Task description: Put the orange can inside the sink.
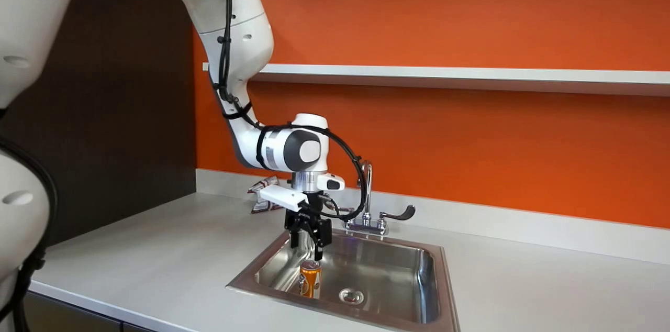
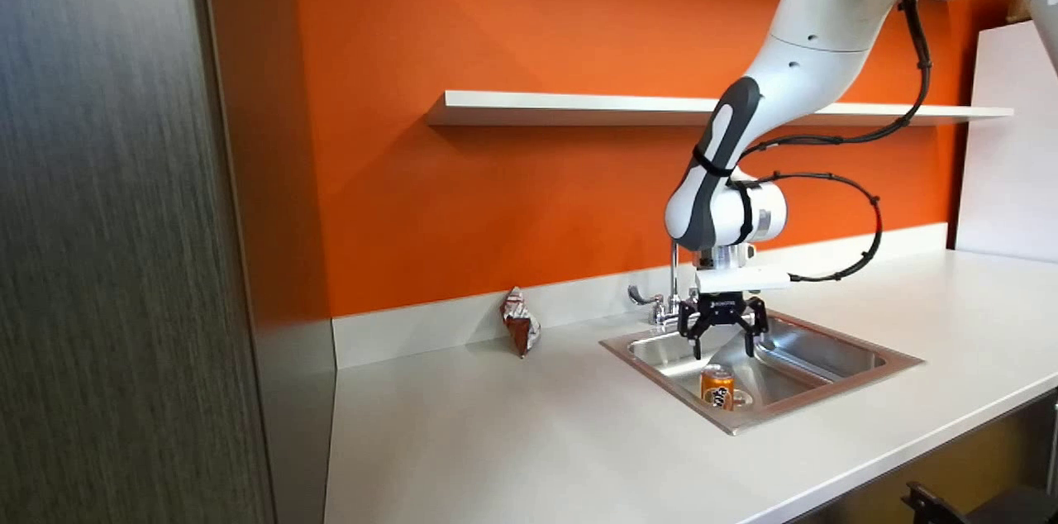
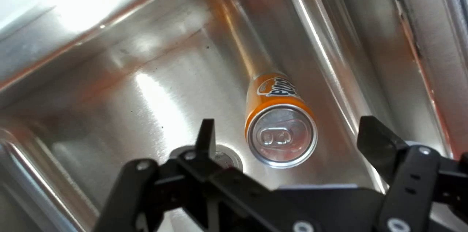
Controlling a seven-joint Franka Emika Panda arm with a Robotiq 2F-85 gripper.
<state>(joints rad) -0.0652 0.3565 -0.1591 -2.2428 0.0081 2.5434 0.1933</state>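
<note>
The orange can (image 1: 310, 280) stands upright on the floor of the steel sink (image 1: 378, 263), beside the drain. It also shows in an exterior view (image 2: 717, 388), inside the sink (image 2: 826, 394), and in the wrist view (image 3: 276, 113), where its silvery top faces the camera. My gripper (image 1: 306, 250) is over the sink, above the can and not touching it. In an exterior view my gripper (image 2: 724, 353) has its fingers spread. In the wrist view my gripper (image 3: 287, 124) is open and empty, with the can's top between and below the fingertips.
A chrome faucet (image 1: 368, 190) with handles stands behind the sink, close to the wrist. A crumpled snack bag (image 2: 521, 323) leans near the backsplash; it is partly hidden in an exterior view (image 1: 261, 202). A white shelf (image 1: 445, 74) runs along the orange wall.
</note>
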